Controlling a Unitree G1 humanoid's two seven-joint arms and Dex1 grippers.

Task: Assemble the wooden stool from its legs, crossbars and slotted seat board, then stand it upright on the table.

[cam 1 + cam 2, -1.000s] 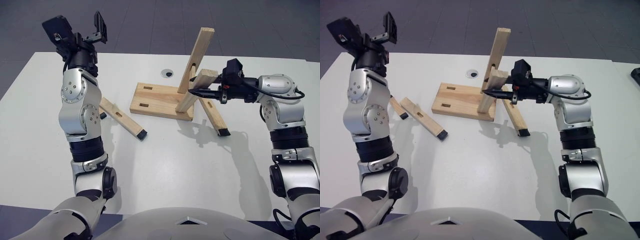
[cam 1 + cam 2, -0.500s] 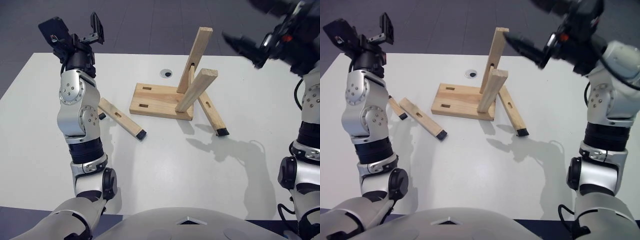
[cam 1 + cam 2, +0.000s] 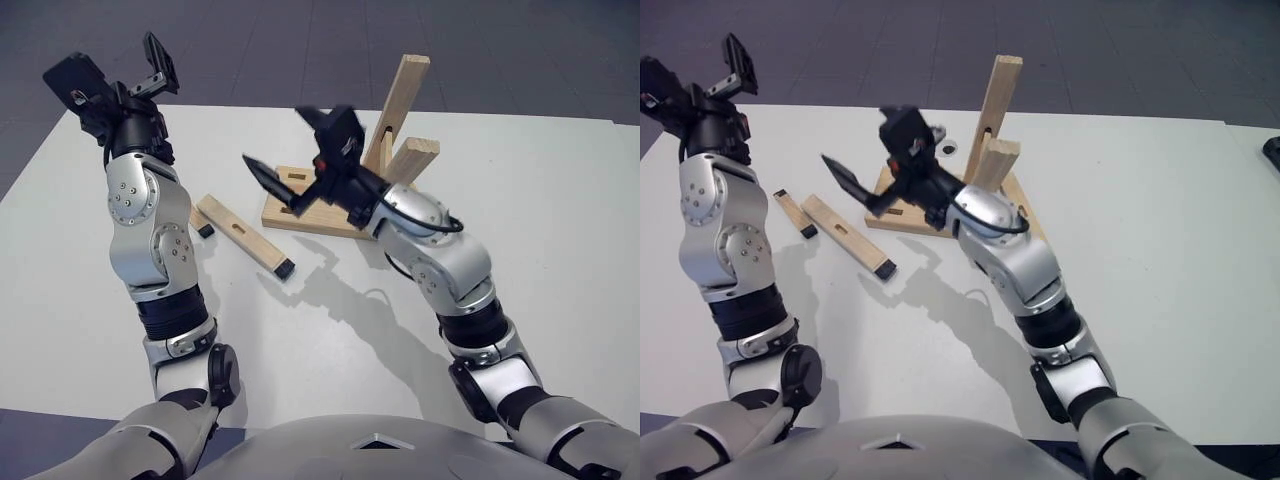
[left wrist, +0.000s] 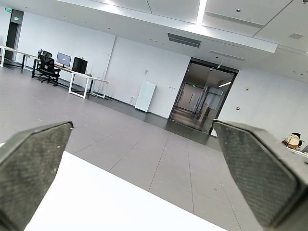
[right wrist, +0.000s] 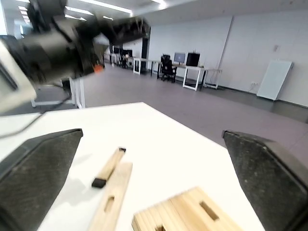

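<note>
the slotted seat board (image 3: 300, 218) is lying flat at the table's (image 3: 560, 250) far middle, a tall leg (image 3: 405, 95) and a short leg (image 3: 418, 158) leaning up from its right end. the right gripper (image 3: 282, 140), arm bent across, is hovering spread wide above its left end. a loose leg (image 3: 245, 235) is lying to the left. the left gripper (image 3: 115, 75) is hanging raised at far left, fingers apart

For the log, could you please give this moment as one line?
left gripper open | right gripper open near seat board | two pieces inserted | loose leg on table
</note>
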